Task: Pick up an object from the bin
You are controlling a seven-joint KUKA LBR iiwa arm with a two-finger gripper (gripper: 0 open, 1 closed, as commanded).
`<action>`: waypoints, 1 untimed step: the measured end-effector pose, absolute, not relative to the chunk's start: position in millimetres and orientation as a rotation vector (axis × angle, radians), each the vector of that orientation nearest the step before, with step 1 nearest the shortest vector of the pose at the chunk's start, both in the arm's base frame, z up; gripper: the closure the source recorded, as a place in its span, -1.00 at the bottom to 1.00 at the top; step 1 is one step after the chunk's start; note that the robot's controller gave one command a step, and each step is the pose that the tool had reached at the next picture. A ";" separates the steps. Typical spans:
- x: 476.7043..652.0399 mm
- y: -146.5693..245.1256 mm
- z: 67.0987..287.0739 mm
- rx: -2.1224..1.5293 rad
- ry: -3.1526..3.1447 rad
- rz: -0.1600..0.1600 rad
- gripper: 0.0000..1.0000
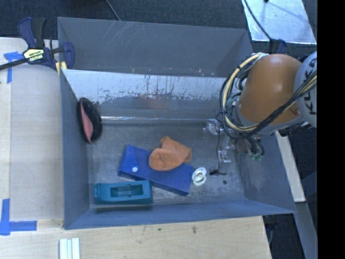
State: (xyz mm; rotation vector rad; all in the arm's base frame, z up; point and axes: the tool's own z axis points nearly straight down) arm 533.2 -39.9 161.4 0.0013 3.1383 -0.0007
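Gripper [221, 163]: sat low over the bin's [161, 47] right floor; whether released or clenched could not be told. Nearest item: small white ring [199, 176], just left of it, touching a blue flat pad [141, 166] that bore an orange lump [169, 154]. Further out: teal block [123, 192] front left, black-and-pink item [89, 120] against the left wall.

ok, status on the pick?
Gripper low at right of bin, just right of small white ring. Ring lies on floor, by corner of blue pad. Nothing between them.

Robotics lab: cabled robot arm [269, 90] over grey metal bin [161, 47].
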 end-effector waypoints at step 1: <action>538.7 -7.3 113.1 -0.100 3.131 -0.002 -1.00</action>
